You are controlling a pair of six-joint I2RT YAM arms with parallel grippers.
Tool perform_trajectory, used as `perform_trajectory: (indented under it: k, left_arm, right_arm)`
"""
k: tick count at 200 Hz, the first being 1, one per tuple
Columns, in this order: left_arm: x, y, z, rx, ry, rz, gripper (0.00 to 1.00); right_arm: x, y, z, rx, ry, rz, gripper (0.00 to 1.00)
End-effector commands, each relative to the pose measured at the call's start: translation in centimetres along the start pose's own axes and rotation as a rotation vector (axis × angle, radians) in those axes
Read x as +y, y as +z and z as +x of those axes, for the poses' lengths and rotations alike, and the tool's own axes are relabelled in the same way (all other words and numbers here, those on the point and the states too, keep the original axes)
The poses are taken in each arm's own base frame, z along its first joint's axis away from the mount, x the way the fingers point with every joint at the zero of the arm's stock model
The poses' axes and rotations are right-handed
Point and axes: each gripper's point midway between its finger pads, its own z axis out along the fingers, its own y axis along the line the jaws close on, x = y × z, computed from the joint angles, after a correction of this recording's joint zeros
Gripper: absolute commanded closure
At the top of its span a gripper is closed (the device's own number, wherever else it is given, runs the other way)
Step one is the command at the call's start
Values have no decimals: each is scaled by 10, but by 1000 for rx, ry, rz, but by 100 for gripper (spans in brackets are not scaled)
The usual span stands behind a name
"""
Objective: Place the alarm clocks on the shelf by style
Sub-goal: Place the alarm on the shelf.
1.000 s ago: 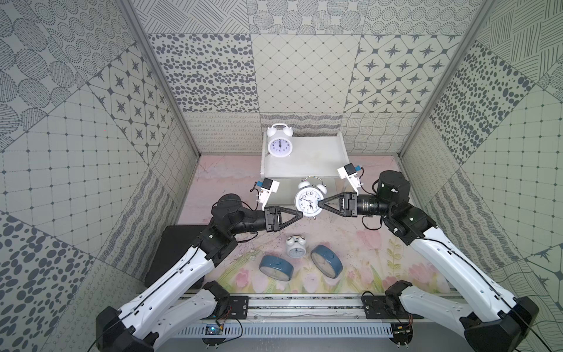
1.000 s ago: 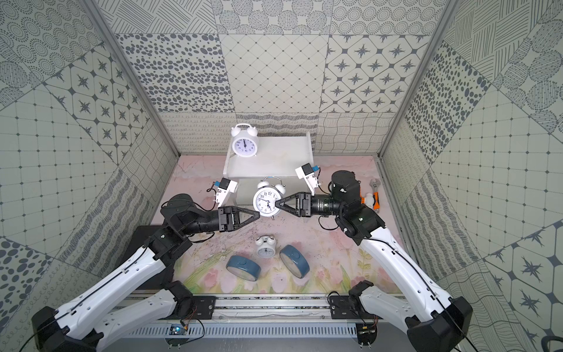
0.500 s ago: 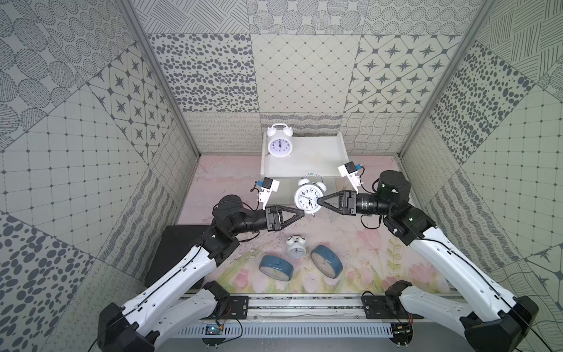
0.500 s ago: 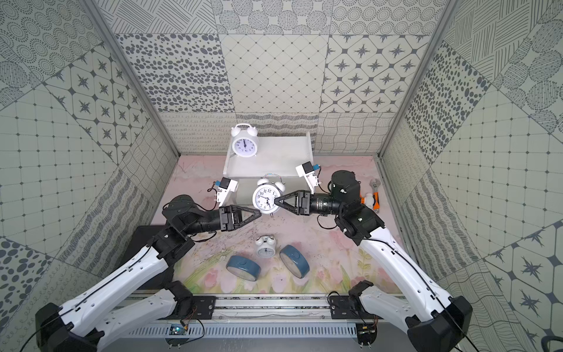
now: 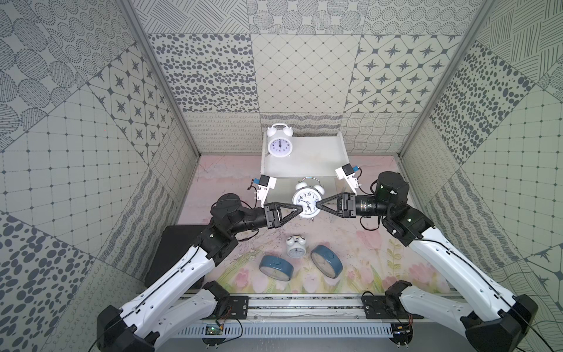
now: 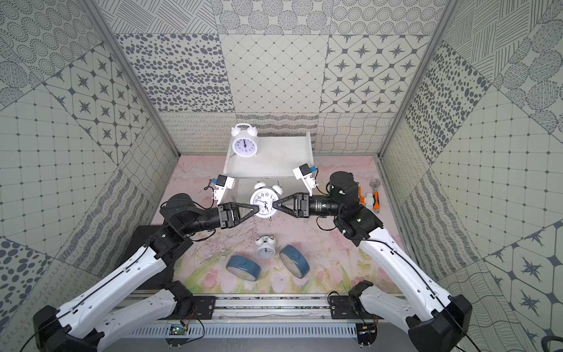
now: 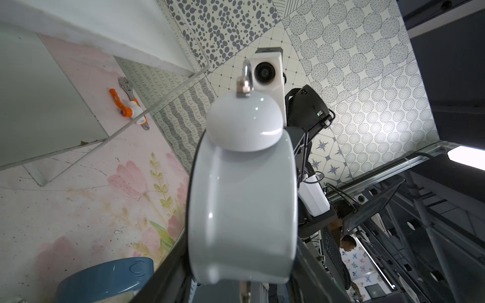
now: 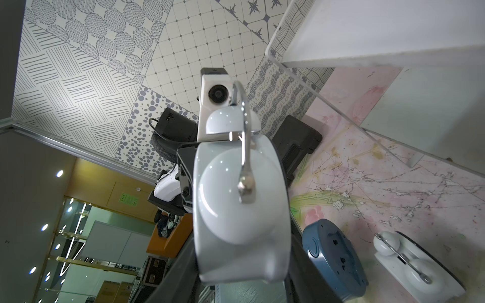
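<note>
The shelf [image 5: 316,158] sits at 12 o'clock on the table, against the back wall. One white bell clock, the shelf clock [image 5: 279,145], is already there. It stands on the top board in the 10 o'clock corner, with its face to the front.

Another white bell clock, the held clock [image 5: 307,204], is up in the air in the middle, just in front of the shelf. The left gripper [image 5: 300,208] comes at it from 9 o'clock and the right gripper [image 5: 318,203] from 3 o'clock. The right gripper is closed partway on the clock and has hold of it. In the left wrist view the left gripper's fingers sit at the clock's front and back, but it is still closing on it. Both arms seem about to share the clock, like a pass from one to the other.

Three clocks wait on the flowered mat near 6 o'clock. The small white clock [image 5: 296,249] stands upright. The first blue clock [image 5: 276,267] is at its 7 o'clock and the second blue clock [image 5: 326,265] at its 4 o'clock, both just beside it.

So one of five is done and one is on its way. I think the held clock goes next to the shelf clock, then the small white one — and the two blue ones need a board of their own.
</note>
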Motion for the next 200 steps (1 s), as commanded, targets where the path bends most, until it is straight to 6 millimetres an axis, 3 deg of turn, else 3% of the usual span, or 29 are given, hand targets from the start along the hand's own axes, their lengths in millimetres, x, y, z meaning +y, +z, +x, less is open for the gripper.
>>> perform_trajectory:
  k: [1, 18, 46, 60, 78, 106, 136, 165, 184, 200]
  left_arm:
    - [-7, -1, -18, -85, 64, 21, 52]
    - [-4, -1, -21, -121, 41, 45, 58]
    - [5, 2, -29, -180, -8, 65, 71]
    - [8, 1, -32, -216, -26, 80, 73]
    - [8, -2, -35, -249, -31, 92, 74]
    - [6, -7, -37, -280, -25, 90, 76]
    - [6, -9, -35, -277, -32, 90, 77]
    - [5, -9, -32, -266, -36, 101, 77]
    - [4, -9, -30, -255, -37, 103, 77]
    - [4, -9, -29, -249, -39, 107, 77]
  right_arm:
    - [19, -3, -6, -32, -73, -52, 58]
    - [16, -3, -10, -60, -62, -39, 51]
    - [10, -2, -18, -133, -30, -3, 28]
    - [7, -1, -20, -183, -25, 16, 16]
    - [4, -4, -23, -257, -11, 23, 8]
    - [-8, -4, -20, -311, 37, 11, 11]
    - [-13, 1, -15, -292, 52, 5, 37]
    - [-9, 3, -16, -275, 43, 1, 48]
    - [-9, 5, -16, -262, 46, -2, 48]
    - [-9, 8, -16, -248, 45, -4, 39]
